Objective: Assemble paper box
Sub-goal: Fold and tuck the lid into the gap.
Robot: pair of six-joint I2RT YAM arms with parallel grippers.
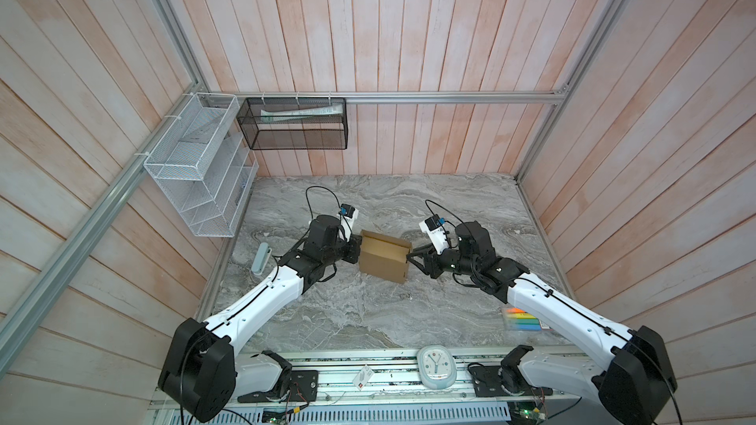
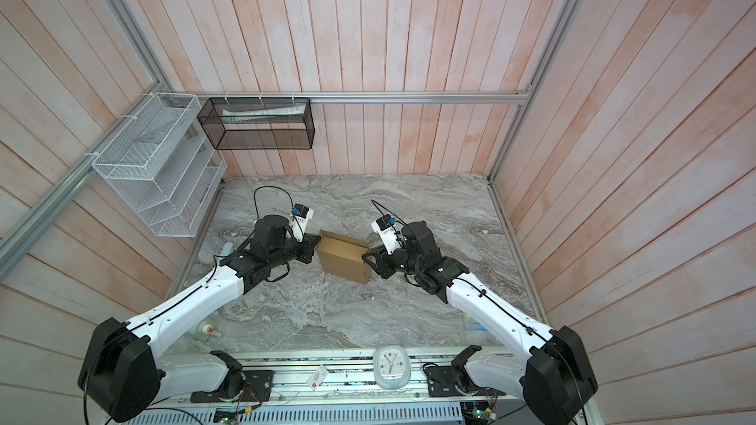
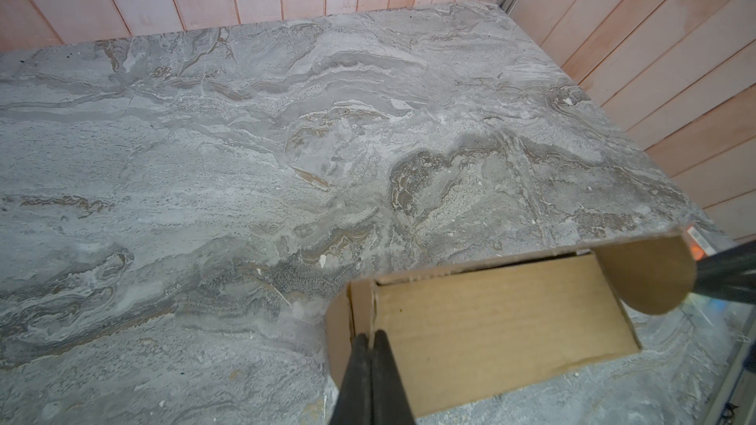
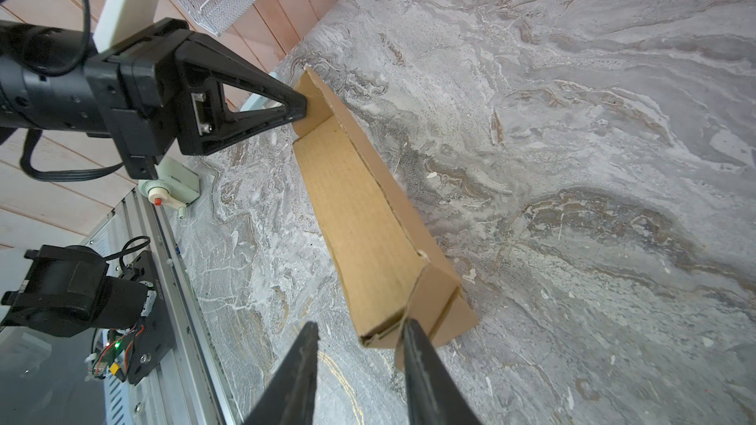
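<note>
While the paper box (image 1: pixel 383 259) is held up above the marble counter (image 1: pixel 368 320) with its lid partly open, the left tool (image 4: pixel 300 110) is pinched tight on the left end wall of the box. The right tool (image 4: pixel 361 322) is at the right end of the box, its jaws partly apart, and one finger (image 4: pixel 413 345) touches the end flap there.

Left gripper (image 3: pixel 371 337) is pinched closed; right gripper (image 4: pixel 361 324) stands parted.
</note>
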